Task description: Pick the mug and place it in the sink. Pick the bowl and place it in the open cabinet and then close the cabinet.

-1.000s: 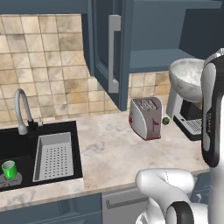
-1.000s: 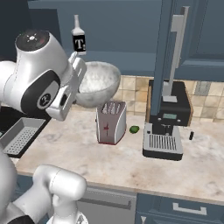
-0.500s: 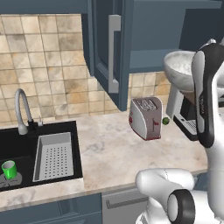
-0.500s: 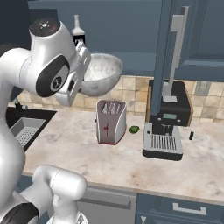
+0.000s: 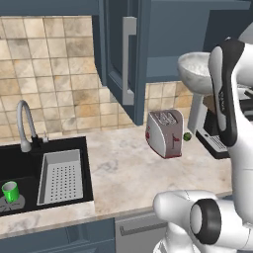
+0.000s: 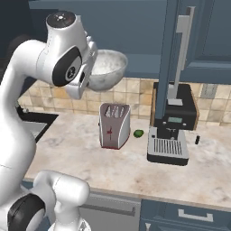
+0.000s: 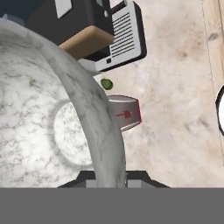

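Mug (image 5: 9,190) in sink (image 5: 29,173): done. Gripper (image 7: 109,177) nearly closed on bowl (image 6: 104,68) rim, raised above toaster (image 6: 114,125). Remaining: bowl into cabinet (image 5: 129,54), shut door.

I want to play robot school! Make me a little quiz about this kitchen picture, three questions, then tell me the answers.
1. True or false: the mug is sitting in the sink.
2. What is the gripper holding? A) the toaster B) the bowl C) the tap
3. Fill in: the tiny green ball lies on the counter between the toaster and the ____ machine.

Key: 1 true. 2 B, the bowl, held up in the air by its rim. 3 coffee.
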Tool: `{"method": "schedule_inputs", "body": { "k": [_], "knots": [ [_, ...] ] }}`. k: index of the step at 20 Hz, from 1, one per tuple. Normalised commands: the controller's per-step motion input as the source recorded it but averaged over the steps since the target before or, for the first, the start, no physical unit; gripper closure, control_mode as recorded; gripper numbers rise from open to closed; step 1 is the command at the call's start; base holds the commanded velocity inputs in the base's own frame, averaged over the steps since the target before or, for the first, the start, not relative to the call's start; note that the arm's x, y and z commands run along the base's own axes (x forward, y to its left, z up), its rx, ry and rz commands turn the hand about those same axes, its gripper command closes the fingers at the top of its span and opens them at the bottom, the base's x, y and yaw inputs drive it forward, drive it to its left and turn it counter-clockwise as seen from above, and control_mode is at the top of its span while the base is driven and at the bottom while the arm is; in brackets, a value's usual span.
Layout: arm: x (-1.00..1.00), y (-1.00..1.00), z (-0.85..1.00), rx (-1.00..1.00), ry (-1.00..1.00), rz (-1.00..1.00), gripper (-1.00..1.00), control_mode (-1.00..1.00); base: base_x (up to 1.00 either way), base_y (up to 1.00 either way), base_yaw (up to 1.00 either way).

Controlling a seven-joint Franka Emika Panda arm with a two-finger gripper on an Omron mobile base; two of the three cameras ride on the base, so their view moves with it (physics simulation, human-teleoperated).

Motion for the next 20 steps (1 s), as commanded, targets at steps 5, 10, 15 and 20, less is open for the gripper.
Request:
{"method": "schedule_inputs", "body": {
  "k": [5,10,15,20],
  "knots": [
    [0.37,0.00,0.00,0.00,-0.05,0.01,1.00,-1.00,0.00,0.00,0.00],
    [0.41,0.00,0.00,0.00,-0.12,0.00,1.00,-1.00,0.00,0.00,0.00],
    [0.39,0.00,0.00,0.00,-0.16,0.00,1.00,-1.00,0.00,0.00,0.00],
    [0.35,0.00,0.00,0.00,-0.12,0.00,1.00,-1.00,0.00,0.00,0.00]
  ]
}}
